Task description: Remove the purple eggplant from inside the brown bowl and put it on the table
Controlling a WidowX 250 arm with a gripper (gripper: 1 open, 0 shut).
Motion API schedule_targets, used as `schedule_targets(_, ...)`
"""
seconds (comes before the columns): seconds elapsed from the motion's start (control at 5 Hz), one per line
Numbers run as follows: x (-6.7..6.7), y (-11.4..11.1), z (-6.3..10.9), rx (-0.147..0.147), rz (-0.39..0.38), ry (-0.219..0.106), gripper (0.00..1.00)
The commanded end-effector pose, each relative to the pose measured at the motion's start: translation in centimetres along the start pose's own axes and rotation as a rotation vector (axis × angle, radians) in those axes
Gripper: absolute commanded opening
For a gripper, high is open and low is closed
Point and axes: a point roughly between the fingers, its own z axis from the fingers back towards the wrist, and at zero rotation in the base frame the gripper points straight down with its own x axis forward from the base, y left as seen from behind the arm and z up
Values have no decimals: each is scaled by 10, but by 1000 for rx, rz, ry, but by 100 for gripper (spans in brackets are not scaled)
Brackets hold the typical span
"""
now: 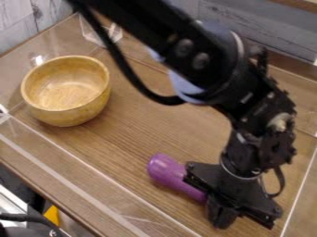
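Claw (238, 211) is down at the counter (130, 139), near its front right, pointing straight down. It's not holding the eggplant (171, 174), just beside the right end (that end is hidden under my fingers, stem cap not visible). The purple body sticks out to the left of the claw, low against the wood; can't tell if it's resting or just off. Bowl (77, 113) sits well apart at back left, pale inside showing.
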Motion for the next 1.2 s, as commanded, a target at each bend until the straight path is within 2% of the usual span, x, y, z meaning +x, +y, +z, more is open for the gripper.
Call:
schedule_targets(0.0, 15, -19, 9, -20, -28, -50, 0)
schedule_targets(0.4, 5, -23, 19, -23, -62, -64, 0)
schedule_targets(0.8, 20, -19, 22, -25, -159, -68, 0)
schedule_targets(1.0, 17, -17, 10, -22, -122, -73, 0)
